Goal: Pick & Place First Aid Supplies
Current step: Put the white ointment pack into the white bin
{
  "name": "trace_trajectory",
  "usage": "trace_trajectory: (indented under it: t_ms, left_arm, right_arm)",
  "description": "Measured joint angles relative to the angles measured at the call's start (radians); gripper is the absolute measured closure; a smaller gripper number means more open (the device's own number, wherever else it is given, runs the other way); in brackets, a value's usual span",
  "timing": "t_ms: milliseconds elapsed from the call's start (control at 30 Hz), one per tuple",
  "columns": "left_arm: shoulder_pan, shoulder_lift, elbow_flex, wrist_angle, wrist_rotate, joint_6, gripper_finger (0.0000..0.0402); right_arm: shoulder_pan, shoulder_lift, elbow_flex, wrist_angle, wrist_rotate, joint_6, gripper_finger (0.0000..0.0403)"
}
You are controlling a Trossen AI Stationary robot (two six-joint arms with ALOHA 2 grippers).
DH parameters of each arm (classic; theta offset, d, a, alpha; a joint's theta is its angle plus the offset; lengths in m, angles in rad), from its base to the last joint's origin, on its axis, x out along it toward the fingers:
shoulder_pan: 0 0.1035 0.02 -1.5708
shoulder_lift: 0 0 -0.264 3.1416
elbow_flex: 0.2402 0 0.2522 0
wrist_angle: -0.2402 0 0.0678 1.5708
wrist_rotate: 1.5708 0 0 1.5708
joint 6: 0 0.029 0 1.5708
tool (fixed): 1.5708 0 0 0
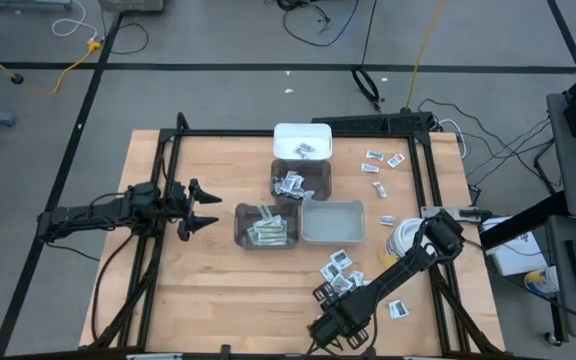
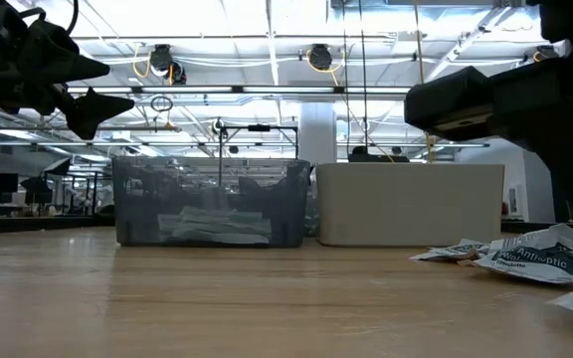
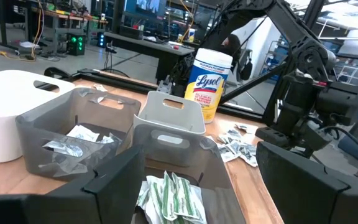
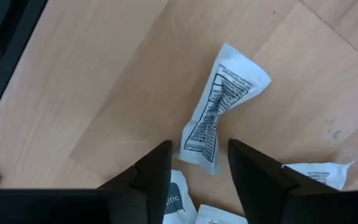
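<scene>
Right end effector (image 4: 197, 163): I have it low over the worktop (image 1: 218, 300) at about five o'clock, fingers apart and straddling one end of a twisted white sachet (image 4: 219, 109); nothing is gripped yet.
Why there: I judge this the approach to a pick, since the sachet lies flat on bare wood, so a finger can come down on each side of it.
Left end effector (image 1: 200, 208): waiting at nine o'clock, raised off the wood with fingers spread and empty, clear of the bins so the right arm has room.
Supplies: loose packets (image 1: 340, 268) lie scattered near five o'clock beside my right arm, and another few packets (image 1: 380, 160) sit at two o'clock.
Bins: four cluster at centre; the dark bin (image 1: 265, 227) holds green-striped wrappers, a second dark bin (image 1: 300, 181) holds small packets, the white bin (image 1: 302, 141) has a few, and the pale bin (image 1: 332, 222) looks empty.
Risk: neighbouring packets crowd my fingers, so I may catch two.
</scene>
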Motion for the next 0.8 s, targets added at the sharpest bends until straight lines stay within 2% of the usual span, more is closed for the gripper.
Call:
trace_trajectory:
  t_ms: [167, 400, 567, 800]
  left_arm:
    - [0.0, 0.0, 0.0, 0.0, 0.0, 0.0, 0.0091]
    - [0.0, 0.0, 0.0, 0.0, 0.0, 0.0, 0.0091]
    - [0.0, 0.0, 0.0, 0.0, 0.0, 0.0, 0.0091]
    - [0.0, 0.0, 0.0, 0.0, 0.0, 0.0, 0.0091]
  right_arm:
    - [-0.003, 0.0, 0.0, 0.003, -0.001, 0.0, 0.0298]
    - [-0.003, 0.0, 0.0, 0.006, -0.001, -0.001, 0.0391]
    - [-0.003, -0.016, 0.0, -0.009, 0.0, 0.008, 0.0395]
    - [-0.024, -0.146, 0.002, -0.095, -0.001, 0.037, 0.04]
